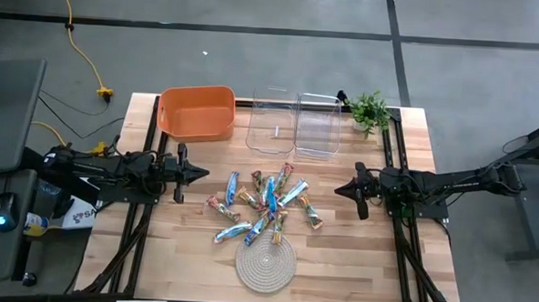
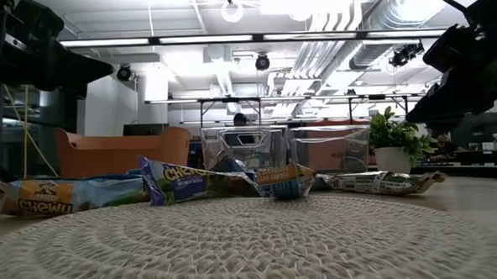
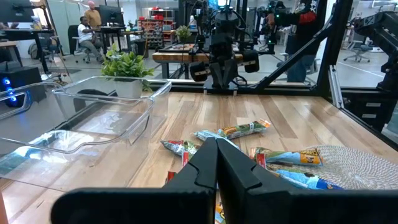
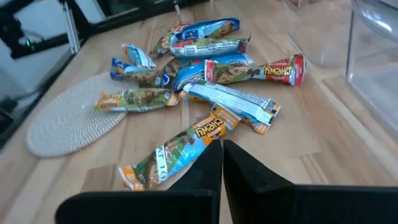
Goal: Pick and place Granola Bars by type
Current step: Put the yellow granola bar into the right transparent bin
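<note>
Now I saw the bars (image 1: 265, 205) heaped mid-table. Left gripper (image 1: 205, 174) and right gripper (image 1: 339, 190) flanked them, both clenched empty.

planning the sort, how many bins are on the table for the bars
3. An orange bin sits at the table's far edge toward the left arm's side; two clear bins stand side by side next to it, toward the plant. None looks hidden.

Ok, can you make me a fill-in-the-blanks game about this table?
1. The granola bars lie in a ____ in the middle of the table.
2. The coiled rope mat has the shape of a ____.
3. The solid-coloured bin is ____.
4. Both clear bins have ____ bars inside.

Missing words: pile; circle; orange; no
</note>
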You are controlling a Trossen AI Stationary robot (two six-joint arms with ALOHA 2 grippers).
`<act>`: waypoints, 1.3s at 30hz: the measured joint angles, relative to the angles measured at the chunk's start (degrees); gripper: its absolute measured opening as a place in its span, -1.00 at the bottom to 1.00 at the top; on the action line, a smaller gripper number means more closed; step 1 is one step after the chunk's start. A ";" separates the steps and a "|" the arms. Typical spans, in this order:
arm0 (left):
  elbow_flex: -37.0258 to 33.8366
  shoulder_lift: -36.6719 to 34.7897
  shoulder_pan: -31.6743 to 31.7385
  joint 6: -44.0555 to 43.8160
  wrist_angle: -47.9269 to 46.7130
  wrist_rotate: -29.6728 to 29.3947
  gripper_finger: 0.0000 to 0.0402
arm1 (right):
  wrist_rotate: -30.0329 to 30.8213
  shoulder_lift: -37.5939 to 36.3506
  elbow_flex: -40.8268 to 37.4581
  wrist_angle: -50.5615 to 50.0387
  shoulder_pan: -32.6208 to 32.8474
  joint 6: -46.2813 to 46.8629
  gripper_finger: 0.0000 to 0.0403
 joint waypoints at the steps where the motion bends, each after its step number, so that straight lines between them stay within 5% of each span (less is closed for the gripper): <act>1: 0.01 0.00 0.01 0.01 0.00 0.00 -1.00 | 0.00 0.02 0.01 0.37 0.00 1.33 -1.00; 11: 0.02 0.00 0.00 0.01 -0.01 0.00 -1.00 | -1.34 0.00 0.01 6.11 0.00 9.37 -1.00; 22: 0.00 -0.01 -0.01 0.01 0.01 0.00 -1.00 | -2.14 0.00 0.01 26.96 -0.01 14.23 -1.00; 29: 0.00 0.01 0.01 0.01 0.01 0.00 -1.00 | 3.13 0.00 0.01 31.43 -0.01 13.95 -1.00; 39: 0.00 -0.01 -0.01 0.01 0.01 0.00 -1.00 | 2.73 0.00 0.17 31.44 -0.04 5.08 -1.00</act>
